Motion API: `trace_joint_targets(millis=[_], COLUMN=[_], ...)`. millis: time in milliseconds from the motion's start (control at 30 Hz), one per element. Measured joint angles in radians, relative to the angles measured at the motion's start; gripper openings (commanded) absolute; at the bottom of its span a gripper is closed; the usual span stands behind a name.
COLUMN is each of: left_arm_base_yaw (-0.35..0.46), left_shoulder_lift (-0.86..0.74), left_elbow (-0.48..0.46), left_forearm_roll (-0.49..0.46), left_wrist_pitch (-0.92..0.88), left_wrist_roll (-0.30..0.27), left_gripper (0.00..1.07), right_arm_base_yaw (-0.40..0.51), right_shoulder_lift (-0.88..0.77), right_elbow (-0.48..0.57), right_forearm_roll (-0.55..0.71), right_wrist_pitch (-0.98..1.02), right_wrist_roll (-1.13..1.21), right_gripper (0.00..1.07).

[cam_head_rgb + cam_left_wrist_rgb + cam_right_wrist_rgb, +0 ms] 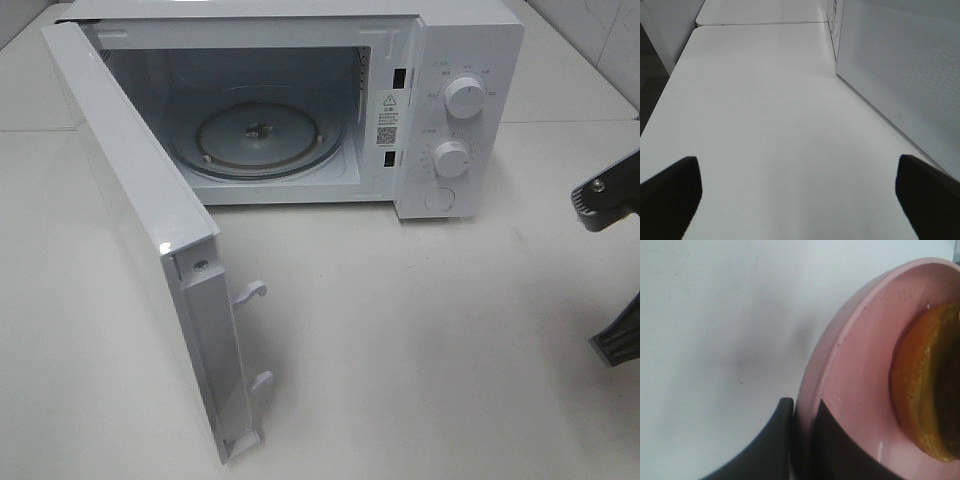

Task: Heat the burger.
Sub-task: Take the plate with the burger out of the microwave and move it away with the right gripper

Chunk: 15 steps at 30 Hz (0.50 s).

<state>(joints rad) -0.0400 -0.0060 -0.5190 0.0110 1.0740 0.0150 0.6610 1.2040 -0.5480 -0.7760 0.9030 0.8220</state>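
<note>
Right wrist view is showing the right gripper (802,440) pinching the rim of the pink plate (860,355), one finger under and one over the edge, jaws nearly closed on it. Burger (925,390) is sitting on that plate, well in from the pinched rim; only part of the bun is showing. Left gripper (795,195) is hanging wide open over bare table (770,110) beside the microwave door (900,75), holding nothing.

Exterior high view: microwave (440,120) is standing with door (130,200) swung fully open, glass turntable (262,135) bare. Plate and burger aren't showing there; right arm (610,200) is only poking in at the right edge, so the load is sitting off to that side, well apart from the cavity.

My read: the step in hand is carrying the plate in. Advice:
- keep plate level; a one-sided rim grip is inviting sag and a sliding burger
- come in straight through the opening, clear of the control panel side
- land it centred on the turntable, then release
- keep the left arm clear of the door until it's needed for closing
</note>
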Motion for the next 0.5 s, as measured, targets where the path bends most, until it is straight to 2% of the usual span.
trace_joint_targets(millis=[333,500], left_arm_base_yaw=[0.0,0.0], left_shoulder_lift=[0.0,0.0], left_elbow=[0.0,0.0], left_forearm_roll=[0.0,0.0], left_wrist_pitch=[0.0,0.0], left_wrist_roll=[0.0,0.0], left_gripper=[0.98,0.98], right_arm_base_yaw=[0.0,-0.044], right_shoulder_lift=[0.189,0.266], right_elbow=[0.0,-0.006], right_forearm_roll=[-0.035,-0.082], right_wrist_pitch=[-0.046,-0.099], right_wrist_roll=[0.171,0.243], right_gripper=[0.0,0.0])
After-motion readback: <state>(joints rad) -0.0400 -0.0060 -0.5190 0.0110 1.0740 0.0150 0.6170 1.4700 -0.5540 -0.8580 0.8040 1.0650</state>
